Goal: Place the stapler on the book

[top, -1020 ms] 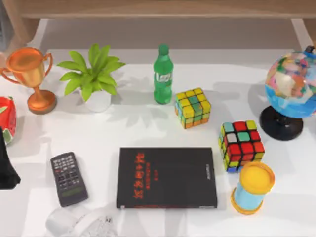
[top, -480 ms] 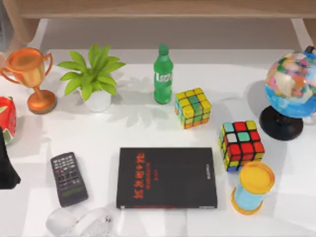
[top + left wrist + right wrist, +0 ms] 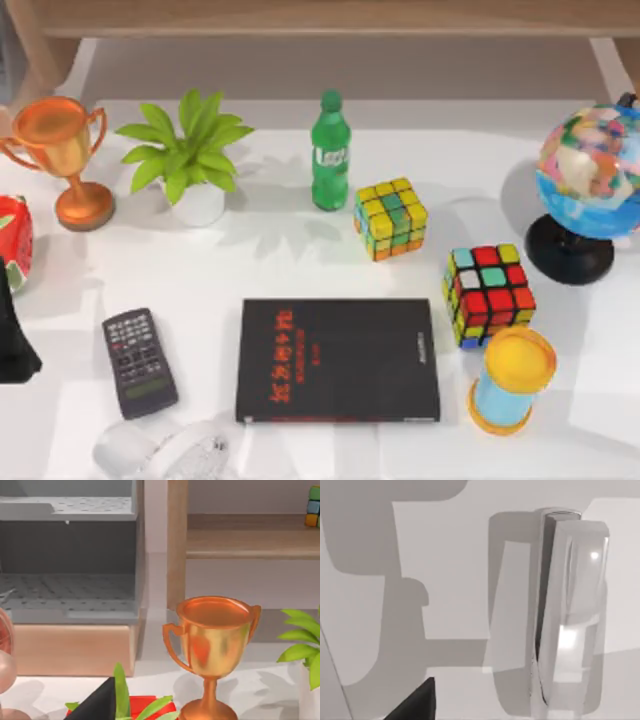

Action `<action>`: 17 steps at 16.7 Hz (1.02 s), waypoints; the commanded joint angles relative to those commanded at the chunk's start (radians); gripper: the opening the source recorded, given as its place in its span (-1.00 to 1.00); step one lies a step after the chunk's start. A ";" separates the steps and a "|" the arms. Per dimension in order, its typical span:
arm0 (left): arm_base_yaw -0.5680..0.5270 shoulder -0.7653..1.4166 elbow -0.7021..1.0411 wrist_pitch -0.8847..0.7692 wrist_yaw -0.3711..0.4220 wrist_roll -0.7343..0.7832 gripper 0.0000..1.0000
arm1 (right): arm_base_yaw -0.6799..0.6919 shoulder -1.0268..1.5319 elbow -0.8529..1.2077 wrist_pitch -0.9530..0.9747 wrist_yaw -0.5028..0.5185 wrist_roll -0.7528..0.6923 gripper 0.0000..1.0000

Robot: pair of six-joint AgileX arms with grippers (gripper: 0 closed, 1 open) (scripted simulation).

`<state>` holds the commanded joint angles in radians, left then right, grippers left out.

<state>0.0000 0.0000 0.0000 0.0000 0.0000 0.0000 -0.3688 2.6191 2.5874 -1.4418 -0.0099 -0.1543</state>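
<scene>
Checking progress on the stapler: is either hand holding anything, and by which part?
Nothing looks held: the stapler lies free on the table, no hand on it.

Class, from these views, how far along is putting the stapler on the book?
Done: nothing yet; the book lies flat near the table's front edge with a bare cover. In hand: the right wrist view looks down on a pale grey stapler lying on the white table, not gripped. Left: grasp it, carry it over and set it on the cover.

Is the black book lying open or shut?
Shut. The book lies flat on the table with its black cover and red characters facing up; no pages are spread.
</scene>
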 joint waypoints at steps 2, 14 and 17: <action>0.000 0.000 0.000 0.000 0.000 0.000 1.00 | -0.001 -0.006 -0.012 0.007 -0.001 -0.002 1.00; 0.000 0.000 0.000 0.000 0.000 0.000 1.00 | -0.025 -0.237 -0.503 0.262 -0.009 -0.035 1.00; 0.000 0.000 0.000 0.000 0.000 0.000 1.00 | -0.022 -0.215 -0.476 0.262 -0.008 -0.032 1.00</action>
<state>0.0000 0.0000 0.0000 0.0000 0.0000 0.0000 -0.3905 2.4039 2.1111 -1.1797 -0.0182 -0.1862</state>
